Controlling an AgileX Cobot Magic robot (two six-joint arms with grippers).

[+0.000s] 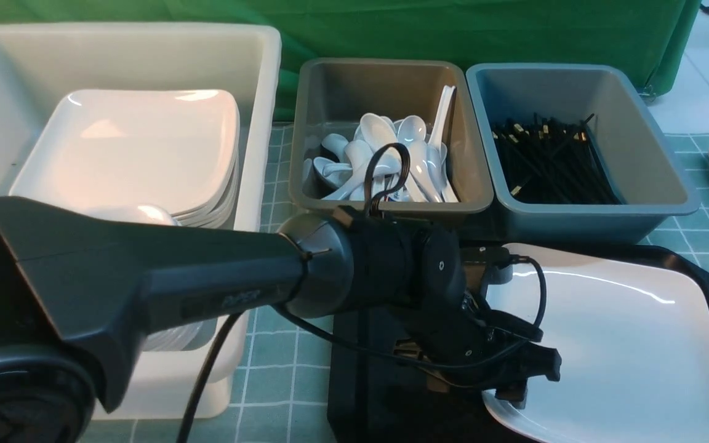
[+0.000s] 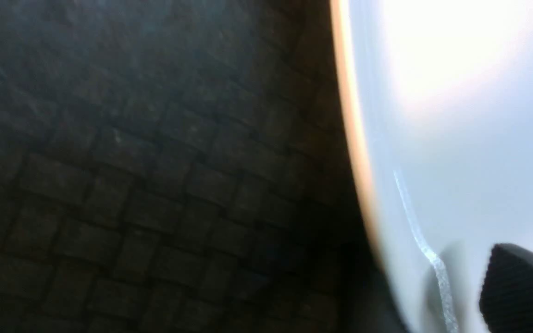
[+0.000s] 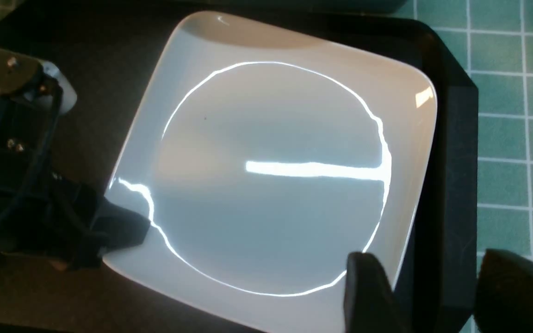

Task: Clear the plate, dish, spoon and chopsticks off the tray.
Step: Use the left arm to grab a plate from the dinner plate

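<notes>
Green-checked table (image 1: 280, 369) bears white tub (image 1: 262, 123), grey bin (image 1: 379, 80), blue-grey bin (image 1: 637, 135) and black tray (image 1: 354, 406).

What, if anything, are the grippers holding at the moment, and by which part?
Neither gripper holds anything yet. The left gripper straddles the left rim of the plate, its clamp not yet closed; the right gripper is open over its right edge.

The left end effector (image 1: 517, 384) sits at the near-left edge of the white plate (image 1: 625, 344) on the black tray (image 1: 367, 394).
</notes>
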